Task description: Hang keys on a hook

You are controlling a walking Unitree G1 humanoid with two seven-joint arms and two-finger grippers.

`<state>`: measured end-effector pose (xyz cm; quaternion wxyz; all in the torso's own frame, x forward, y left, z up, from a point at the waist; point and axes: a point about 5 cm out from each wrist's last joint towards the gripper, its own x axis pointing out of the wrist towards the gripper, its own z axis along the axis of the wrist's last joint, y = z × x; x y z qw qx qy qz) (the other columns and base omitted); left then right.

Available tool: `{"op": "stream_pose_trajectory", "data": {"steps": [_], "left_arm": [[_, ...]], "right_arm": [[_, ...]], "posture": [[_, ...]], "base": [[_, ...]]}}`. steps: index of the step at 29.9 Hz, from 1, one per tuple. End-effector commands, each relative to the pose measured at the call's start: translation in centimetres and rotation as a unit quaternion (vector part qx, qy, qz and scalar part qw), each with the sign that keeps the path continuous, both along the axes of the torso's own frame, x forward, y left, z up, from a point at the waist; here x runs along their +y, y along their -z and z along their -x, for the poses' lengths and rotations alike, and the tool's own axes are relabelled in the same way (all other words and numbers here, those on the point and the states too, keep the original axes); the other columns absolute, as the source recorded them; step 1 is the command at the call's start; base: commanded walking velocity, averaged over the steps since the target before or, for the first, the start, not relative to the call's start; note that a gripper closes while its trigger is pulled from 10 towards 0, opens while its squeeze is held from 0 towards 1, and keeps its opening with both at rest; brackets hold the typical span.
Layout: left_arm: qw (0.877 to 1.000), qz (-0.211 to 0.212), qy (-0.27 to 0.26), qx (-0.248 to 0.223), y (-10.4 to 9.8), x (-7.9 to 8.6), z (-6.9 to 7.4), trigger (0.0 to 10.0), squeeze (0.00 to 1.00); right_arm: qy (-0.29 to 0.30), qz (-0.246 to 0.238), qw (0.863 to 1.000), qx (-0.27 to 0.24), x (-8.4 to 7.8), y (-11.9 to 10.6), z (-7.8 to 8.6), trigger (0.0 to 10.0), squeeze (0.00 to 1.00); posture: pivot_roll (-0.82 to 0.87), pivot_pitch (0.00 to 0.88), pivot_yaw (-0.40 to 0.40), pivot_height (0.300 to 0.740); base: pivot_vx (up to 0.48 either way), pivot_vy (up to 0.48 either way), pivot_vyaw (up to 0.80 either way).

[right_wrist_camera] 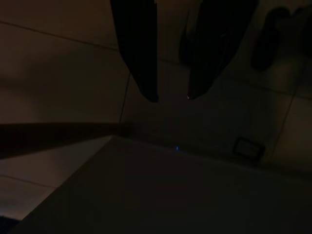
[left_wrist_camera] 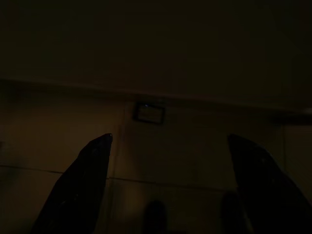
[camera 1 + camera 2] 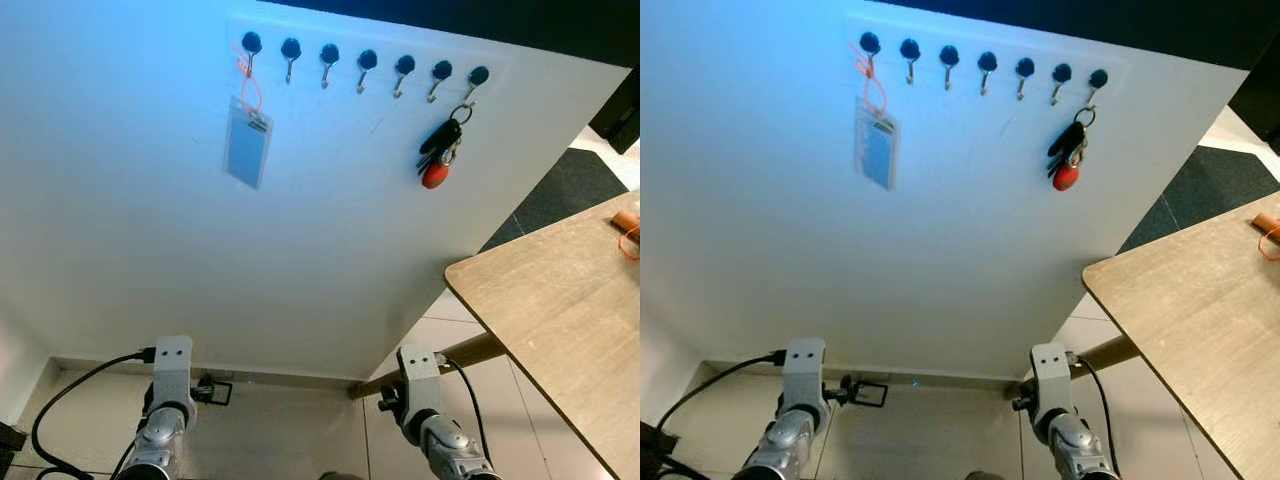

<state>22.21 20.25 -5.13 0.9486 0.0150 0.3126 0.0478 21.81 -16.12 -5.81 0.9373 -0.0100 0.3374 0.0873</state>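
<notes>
A bunch of dark keys with a red fob (image 3: 440,150) hangs from the rightmost hook (image 3: 478,76) of a row of black-knobbed hooks (image 3: 366,60) high on the white wall. Both silver arms hang low near the floor, far below the keys: the left arm (image 3: 168,400) and the right arm (image 3: 424,395). In the dark left wrist view my left gripper (image 2: 168,139) stands wide open over the floor tiles, holding nothing. My right gripper (image 1: 171,99) points at the floor with a narrow gap between its fingers and nothing in it.
A badge holder on an orange lanyard (image 3: 247,140) hangs from the leftmost hook. A wooden table (image 3: 560,300) juts in at the right, with an orange item (image 3: 628,228) near its far edge. A small black frame (image 3: 213,392) sits at the skirting.
</notes>
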Motion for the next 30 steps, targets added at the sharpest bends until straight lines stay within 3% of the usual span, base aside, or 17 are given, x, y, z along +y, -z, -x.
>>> {"op": "stream_pose_trajectory", "data": {"steps": [1, 7, 14, 30], "left_arm": [[1.000, 0.006, 0.021, 0.012, 0.6, -0.9, 0.7, 10.0, 0.00], [1.000, -0.003, 0.029, 0.007, 0.6, -1.3, 0.6, 10.0, 0.00], [0.999, 0.000, 0.037, 0.005, 0.7, -1.4, 0.9, 10.0, 0.00], [0.999, -0.001, 0.036, 0.002, 0.7, -1.4, 1.0, 10.0, 0.00]], "right_arm": [[0.005, 0.019, 0.999, 0.031, -0.7, 0.8, 1.1, 10.0, 0.00], [0.005, 0.022, 0.999, 0.043, -0.7, 1.2, 1.7, 10.0, 0.00], [0.000, 0.018, 0.999, 0.042, -0.3, 1.3, 1.7, 10.0, 0.00], [-0.014, 0.016, 0.999, 0.036, 0.3, 1.2, 1.4, 10.0, 0.00]], "posture": [[0.09, 0.000, -0.125, 0.740], [0.10, 0.000, -0.136, 0.740], [0.10, 0.006, -0.127, 0.740], [0.11, 0.009, -0.132, 0.740]], "base": [[0.000, 0.000, 0.00], [0.000, 0.000, 0.00], [0.000, 0.000, -0.49], [0.000, 0.000, -0.76]]}}
